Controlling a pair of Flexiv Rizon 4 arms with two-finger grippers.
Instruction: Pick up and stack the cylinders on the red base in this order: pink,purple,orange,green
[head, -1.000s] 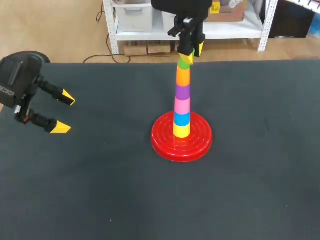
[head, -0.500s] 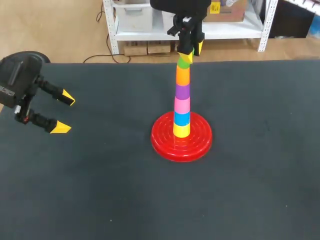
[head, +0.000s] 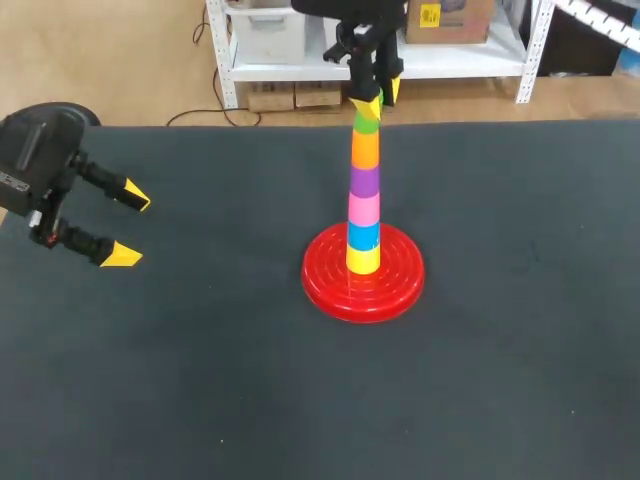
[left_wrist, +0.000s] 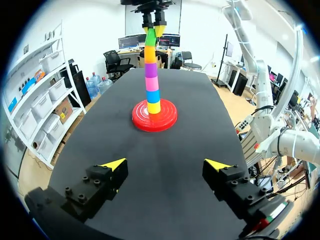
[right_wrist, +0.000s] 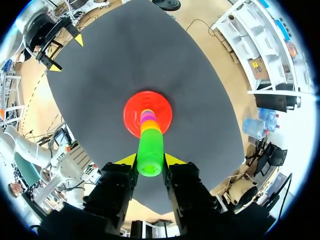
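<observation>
On the red base (head: 330, 285) a column stands: yellow, blue, pink (head: 363, 210), purple (head: 364, 182), orange (head: 365, 150), with the green cylinder (head: 366, 122) on top. My right gripper (head: 368, 98) hangs straight over the column, shut on the green cylinder's upper part. The right wrist view looks down the column: the green cylinder (right_wrist: 150, 150) sits between both fingers of the right gripper (right_wrist: 151, 161), with the red base (right_wrist: 132, 115) below. My left gripper (head: 130, 226) stands open and empty above the mat's left side; from the left gripper (left_wrist: 166, 164) the column is far ahead.
A dark mat (head: 480, 350) covers the table, with nothing else on it. The column is tall and narrow at the mat's middle back.
My right gripper has shifted slightly up and to the left, still on the green cylinder, which now sits straighter on the orange one. The left arm has not moved.
</observation>
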